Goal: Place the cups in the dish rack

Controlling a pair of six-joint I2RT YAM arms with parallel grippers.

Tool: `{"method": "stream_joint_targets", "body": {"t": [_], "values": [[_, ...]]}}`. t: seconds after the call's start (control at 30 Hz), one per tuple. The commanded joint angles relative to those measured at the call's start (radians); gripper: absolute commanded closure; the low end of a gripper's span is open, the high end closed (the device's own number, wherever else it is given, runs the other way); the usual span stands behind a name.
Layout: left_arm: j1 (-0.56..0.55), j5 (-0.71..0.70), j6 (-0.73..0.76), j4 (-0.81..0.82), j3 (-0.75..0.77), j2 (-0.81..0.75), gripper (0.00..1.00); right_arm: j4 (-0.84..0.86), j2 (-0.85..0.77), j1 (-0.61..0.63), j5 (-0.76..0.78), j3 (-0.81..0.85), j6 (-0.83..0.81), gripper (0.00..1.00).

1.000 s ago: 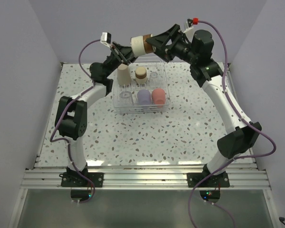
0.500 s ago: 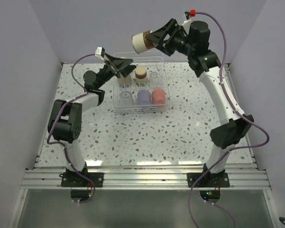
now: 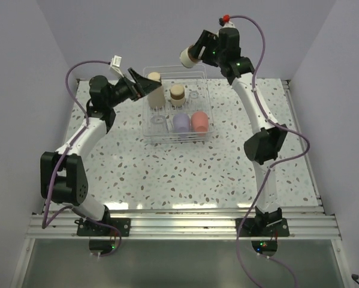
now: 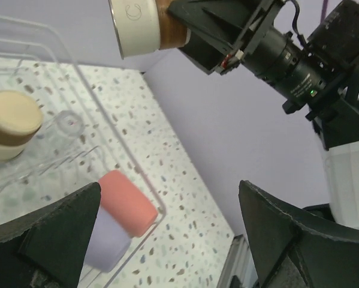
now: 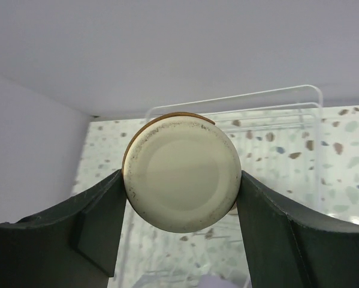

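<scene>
The clear dish rack (image 3: 148, 129) stands at the table's far middle. In it are a larger beige cup (image 3: 156, 96), a tan brown-rimmed cup (image 3: 177, 93), a lavender cup (image 3: 181, 122), a coral-red cup (image 3: 199, 121) and two clear glass cups (image 3: 194, 95). My left gripper (image 3: 147, 86) is open just left of the beige cup, holding nothing. The left wrist view shows its open gripper (image 4: 167, 240) over the coral-red cup (image 4: 128, 203) and lavender cup (image 4: 107, 240). High above the rack's back edge, my right gripper (image 3: 194, 55) is shut on another tan brown-rimmed cup (image 5: 180, 171), base toward the camera.
Grey walls close in the speckled table (image 3: 185, 174) at the back and both sides. An aluminium rail (image 3: 179, 225) runs along the near edge by the arm bases. The right arm's purple cable (image 3: 260, 36) loops high near the back wall.
My left gripper has opened and drawn back to the left of the beige cup in the rack. The right arm has swung its held tan cup slightly right and back.
</scene>
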Motion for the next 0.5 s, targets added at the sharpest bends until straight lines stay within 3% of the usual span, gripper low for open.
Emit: {"method": "stream_joint_targets", "body": {"t": [0.0,0.23,0.47], "values": [[0.004,-0.038,0.249,-0.275,0.011,-0.052,0.0,0.002,0.089,-0.002,0.166,0.093,-0.142,1.0],[0.005,-0.065,0.312,-0.36,-0.053,-0.111,0.0,0.082,0.216,0.016,0.266,0.114,-0.205,1.0],[0.005,-0.064,0.301,-0.343,-0.088,-0.081,0.0,0.138,0.288,0.033,0.358,0.123,-0.284,1.0]]}}
